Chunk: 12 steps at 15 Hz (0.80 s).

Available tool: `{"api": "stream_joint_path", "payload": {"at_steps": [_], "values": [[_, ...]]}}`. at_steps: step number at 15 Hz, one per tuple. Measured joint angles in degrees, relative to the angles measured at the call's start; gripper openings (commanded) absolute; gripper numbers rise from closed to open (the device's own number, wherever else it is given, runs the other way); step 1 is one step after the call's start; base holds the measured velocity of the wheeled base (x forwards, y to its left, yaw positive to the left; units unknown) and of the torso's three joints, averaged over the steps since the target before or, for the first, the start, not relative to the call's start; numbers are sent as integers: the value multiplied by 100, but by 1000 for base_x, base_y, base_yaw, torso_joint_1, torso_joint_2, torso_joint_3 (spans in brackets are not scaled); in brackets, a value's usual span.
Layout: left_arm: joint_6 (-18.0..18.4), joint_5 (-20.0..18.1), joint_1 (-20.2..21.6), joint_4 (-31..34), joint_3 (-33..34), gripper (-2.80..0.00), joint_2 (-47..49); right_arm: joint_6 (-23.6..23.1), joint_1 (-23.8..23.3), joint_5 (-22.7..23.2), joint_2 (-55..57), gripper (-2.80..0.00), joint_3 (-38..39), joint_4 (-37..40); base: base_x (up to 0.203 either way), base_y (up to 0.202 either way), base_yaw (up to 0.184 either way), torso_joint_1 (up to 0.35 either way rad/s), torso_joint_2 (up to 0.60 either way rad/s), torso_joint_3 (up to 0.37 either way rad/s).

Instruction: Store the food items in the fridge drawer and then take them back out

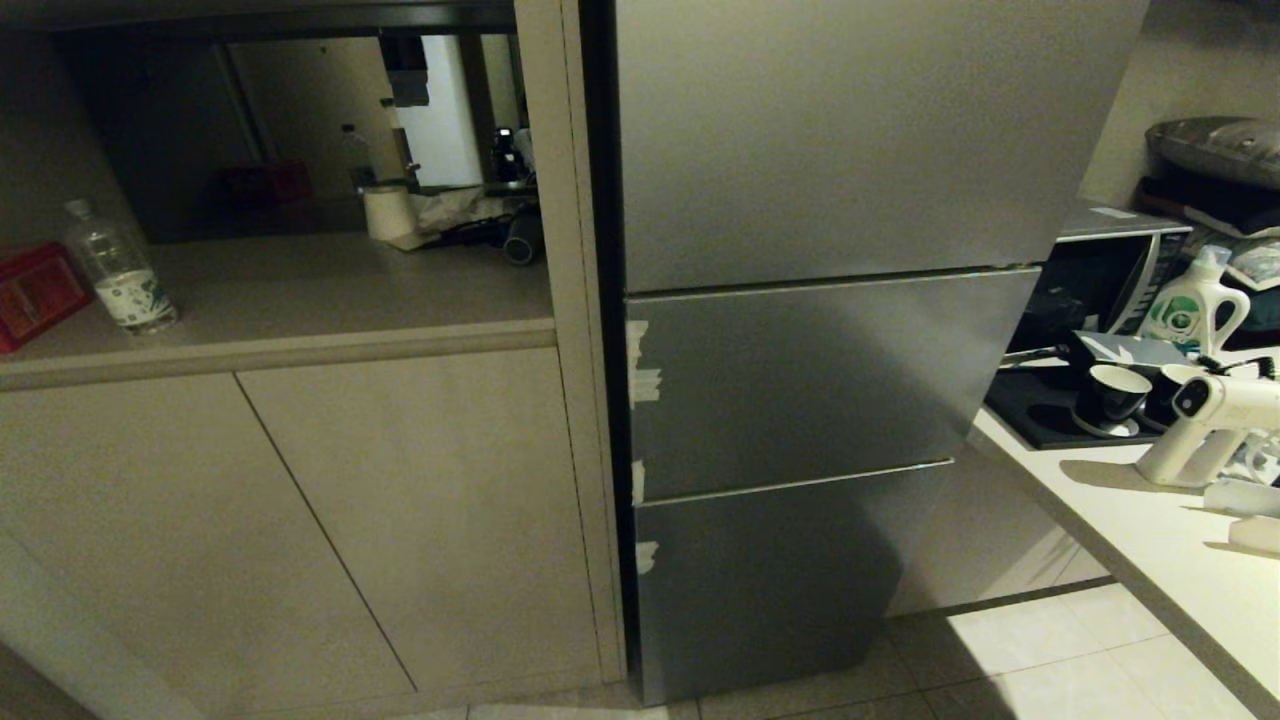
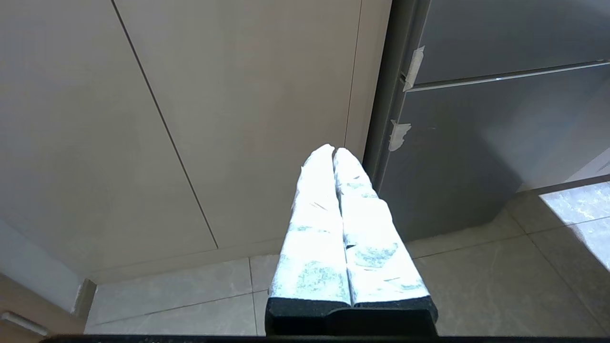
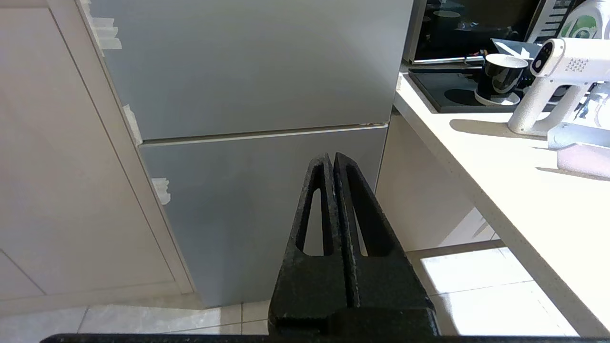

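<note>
A grey fridge (image 1: 820, 380) stands closed in front of me, its three door fronts all shut. The fridge drawer and the food items are hidden. Neither arm shows in the head view. My left gripper (image 2: 332, 151) is shut and empty, its white-wrapped fingers pointing at the beige cabinet (image 2: 228, 119) beside the fridge's lower left corner (image 2: 457, 157). My right gripper (image 3: 331, 158) is shut and empty too, black fingers pressed together, pointing at the fridge's lowest door (image 3: 248, 200).
A counter (image 1: 1130, 530) juts out at the right, carrying black cups (image 1: 1115, 395), a white handheld device (image 1: 1205, 425) and a detergent bottle (image 1: 1195, 305). At the left, a shelf (image 1: 300, 300) above cabinet doors holds a water bottle (image 1: 118, 268) and a red box (image 1: 35, 295). Tiled floor (image 1: 1040, 660) lies below.
</note>
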Motion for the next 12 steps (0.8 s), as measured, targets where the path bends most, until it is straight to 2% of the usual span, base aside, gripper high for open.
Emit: {"api": "stream_joint_path", "payload": {"at_steps": [9, 12], "values": [[0, 0, 0, -2, -2, -280, 2, 22, 0, -11, 0, -280, 0, 0, 0, 0, 0, 0, 0, 0], [0, 0, 0, 2, 0, -280, 2, -50, -2, -2, 0, -280, 0, 8, -3, 2, -126, 2, 1, -2]]}}
